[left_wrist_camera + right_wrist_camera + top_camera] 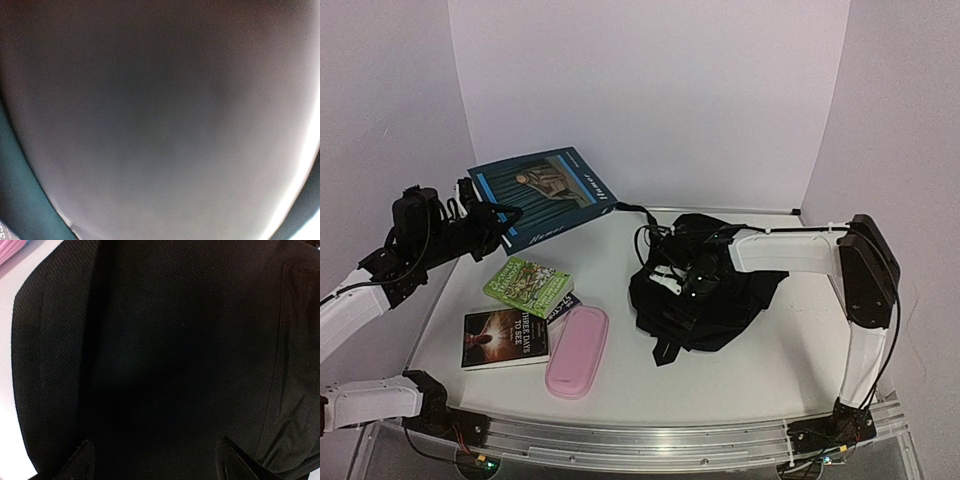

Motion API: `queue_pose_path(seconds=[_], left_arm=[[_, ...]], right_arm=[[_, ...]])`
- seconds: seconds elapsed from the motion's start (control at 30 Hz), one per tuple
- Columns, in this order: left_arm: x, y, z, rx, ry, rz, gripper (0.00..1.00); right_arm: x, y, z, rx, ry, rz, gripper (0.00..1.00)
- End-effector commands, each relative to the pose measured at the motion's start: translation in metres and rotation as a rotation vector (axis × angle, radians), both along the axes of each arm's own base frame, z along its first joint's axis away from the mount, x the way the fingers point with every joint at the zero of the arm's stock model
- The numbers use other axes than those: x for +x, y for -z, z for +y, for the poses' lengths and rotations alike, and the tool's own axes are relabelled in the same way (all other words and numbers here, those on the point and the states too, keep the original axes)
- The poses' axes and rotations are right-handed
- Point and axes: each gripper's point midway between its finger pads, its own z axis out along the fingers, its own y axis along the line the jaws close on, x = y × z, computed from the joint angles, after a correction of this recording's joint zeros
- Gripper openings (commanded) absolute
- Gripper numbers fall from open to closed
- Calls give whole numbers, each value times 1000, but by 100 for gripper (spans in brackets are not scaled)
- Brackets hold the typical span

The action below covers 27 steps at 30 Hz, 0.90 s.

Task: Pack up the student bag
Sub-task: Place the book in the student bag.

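Well, here we have the left claw (496, 224) clamped on one edge of the blue book (542, 192), holding it tilted in the air over the far-left corner of the table (760, 370). Its wrist view is only blurred cover, so we go by the overhead.

The bag (735, 300) lies crumpled on the table, right of centre. The right claw (692, 288) sits right on top of it, fingertips (82, 461) spread wide with nothing pinched between them, only black weave beneath. We can't make out an open mouth on the bag from here.

So our call: the right claw should find the zip edge, lift it and hold a proper gap before the book travels over. Then we'd bring the book in narrow edge first, low and level, so it doesn't snag the straps. The green book (528, 284), dark book (505, 336) and pink case (578, 350) lie near left.
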Motion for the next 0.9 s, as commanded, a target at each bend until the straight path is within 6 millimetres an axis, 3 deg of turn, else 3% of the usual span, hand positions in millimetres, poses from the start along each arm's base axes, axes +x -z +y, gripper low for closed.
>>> queue_pose_path(seconds=[0.0, 0.1, 0.23, 0.3, 0.37, 0.5, 0.67, 0.87], left_arm=[[1, -28, 5, -14, -18, -94, 13], [-1, -31, 7, -11, -26, -101, 13], [-4, -33, 9, -4, -31, -103, 13], [-5, -31, 10, -2, -36, -98, 13], [-5, -30, 11, -1, -38, -96, 13], [-5, -28, 11, 0, -36, -91, 13], [-5, -27, 10, 2, -33, -91, 13], [-5, -23, 10, -1, -30, -80, 12]], right_arm=[[1, 1, 7, -2, 8, 10, 82], [6, 23, 1, -77, 10, 9, 81], [-13, 41, 4, -52, -8, 117, 80], [-13, 43, 2, -62, -3, 116, 70], [-6, 38, 0, -73, 4, 85, 53], [12, 4, 3, -27, 24, 23, 22], [43, -61, 5, 48, 57, -125, 0], [74, -105, -6, 90, 104, -223, 0]])
